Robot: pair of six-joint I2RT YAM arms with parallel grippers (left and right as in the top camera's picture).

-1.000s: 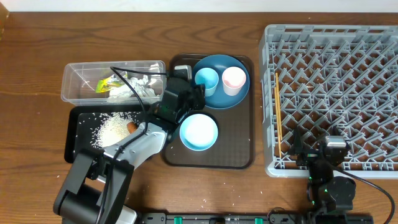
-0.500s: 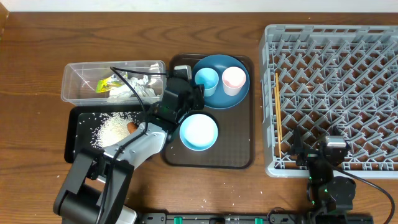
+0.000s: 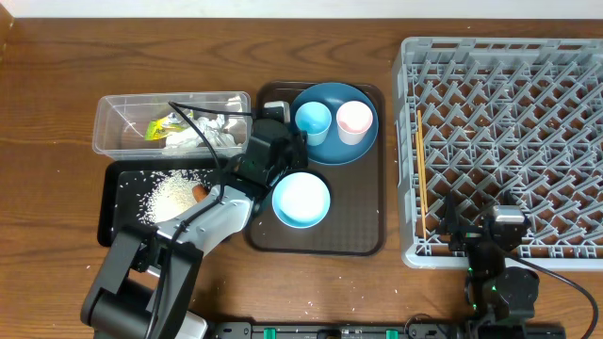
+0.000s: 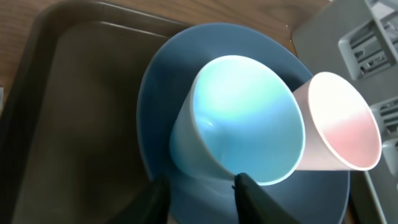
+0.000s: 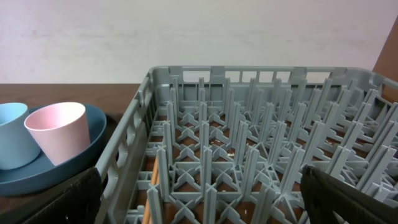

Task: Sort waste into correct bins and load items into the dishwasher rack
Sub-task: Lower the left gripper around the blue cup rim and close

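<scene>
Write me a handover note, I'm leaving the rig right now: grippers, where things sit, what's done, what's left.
Left gripper: open, its fingers apparently either side of the near wall of the light-blue cup, not gripping.
Right gripper: open, holding nothing, at the near edge of the dishwasher rack.
The light-blue cup and the pinkish-white cup stand on the dark-blue plate. The light-blue bowl sits beside it on the brown tray.
Done: tissue and wrapper in the clear tub; rice and carrot in the black tray.
Left: load cups, bowl and plate; the rack holds no dishes.
</scene>
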